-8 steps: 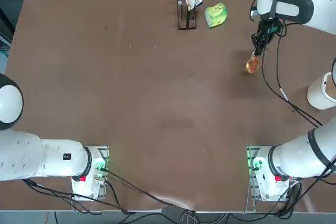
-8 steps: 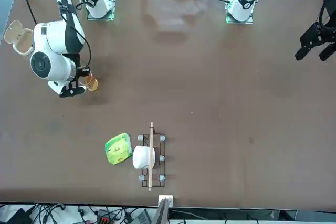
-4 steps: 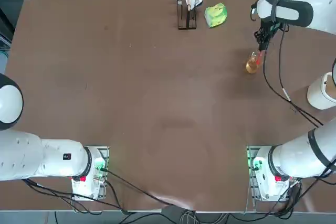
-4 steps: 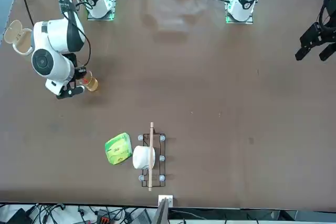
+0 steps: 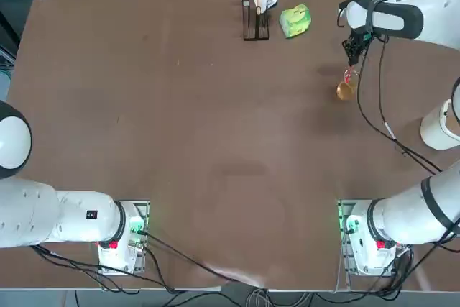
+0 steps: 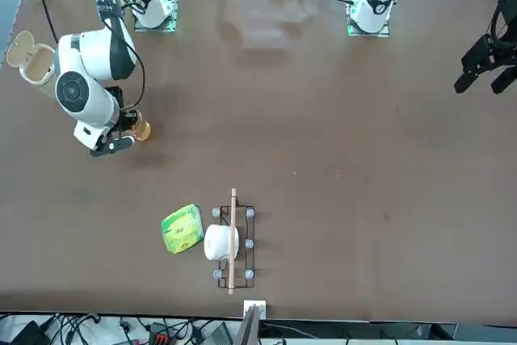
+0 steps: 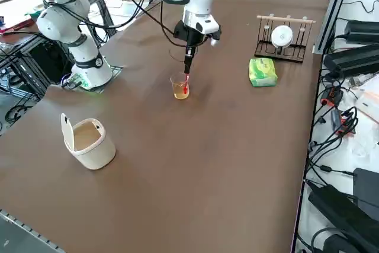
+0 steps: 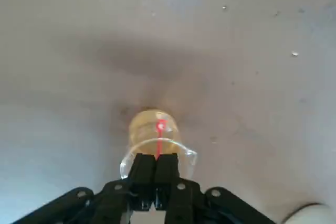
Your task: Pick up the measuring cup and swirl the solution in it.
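Note:
The measuring cup (image 7: 180, 87) is a small clear glass with orange solution (image 8: 153, 124) in its lower part. It is at the far right of the table in the top view (image 5: 346, 90). My right gripper (image 7: 187, 70) comes down from above and is shut on a thin red stick, its two black fingers (image 8: 145, 174) pressed together above the cup. The red stick reaches from them down into the cup. In the front view the cup (image 6: 140, 128) sits beside the wrist. Its base rests on the table.
A white lidded cup (image 5: 440, 126) stands near the table's right edge, closer to the arm's base. A green and yellow lump (image 5: 295, 20) and a dark wire rack (image 5: 254, 25) holding a white piece lie at the far edge. Black cables (image 5: 374, 116) trail from the wrist.
The wrist has swung toward the far edge, first right and then back left, while the cup's body stays almost in place. The cup still stands upright. The gripper remains shut.

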You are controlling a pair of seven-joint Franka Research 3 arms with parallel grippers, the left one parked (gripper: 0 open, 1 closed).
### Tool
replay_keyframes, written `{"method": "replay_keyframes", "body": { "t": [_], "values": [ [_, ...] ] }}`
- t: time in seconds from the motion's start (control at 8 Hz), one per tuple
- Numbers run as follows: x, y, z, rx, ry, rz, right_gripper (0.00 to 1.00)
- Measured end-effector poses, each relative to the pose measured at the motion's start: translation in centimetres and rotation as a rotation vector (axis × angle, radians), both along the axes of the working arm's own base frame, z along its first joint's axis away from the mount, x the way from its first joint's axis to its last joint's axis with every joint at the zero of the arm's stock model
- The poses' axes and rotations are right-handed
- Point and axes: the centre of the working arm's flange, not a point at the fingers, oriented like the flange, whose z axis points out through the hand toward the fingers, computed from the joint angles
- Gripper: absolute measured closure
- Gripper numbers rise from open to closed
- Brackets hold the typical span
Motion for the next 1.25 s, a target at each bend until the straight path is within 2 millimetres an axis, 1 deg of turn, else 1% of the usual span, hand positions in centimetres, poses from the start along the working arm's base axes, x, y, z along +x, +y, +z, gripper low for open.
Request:
{"method": "replay_keyframes", "body": {
  "t": [0.12, 0.25, 0.62, 0.75, 1.0, 1.12, 1.25],
  "values": [
    [-0.2, 0.8, -0.3, 0.025, 0.006, -0.038, 0.98],
    [-0.4, 1.1, -0.5, 0.051, 0.022, -0.067, 0.98],
    [-1.4, 0.8, -1.0, 0.051, 0.106, -0.067, 0.98],
    [-1.5, 0.2, -1.0, 0.047, 0.122, -0.034, 0.98],
    [-1.3, -2.1, -1.0, -0.019, 0.127, 0.029, 0.98],
    [-1.1, -2.8, -0.9, -0.048, 0.119, 0.049, 0.98],
    [-0.8, -3.0, -0.8, -0.05, 0.098, 0.055, 0.98]
  ]
}}
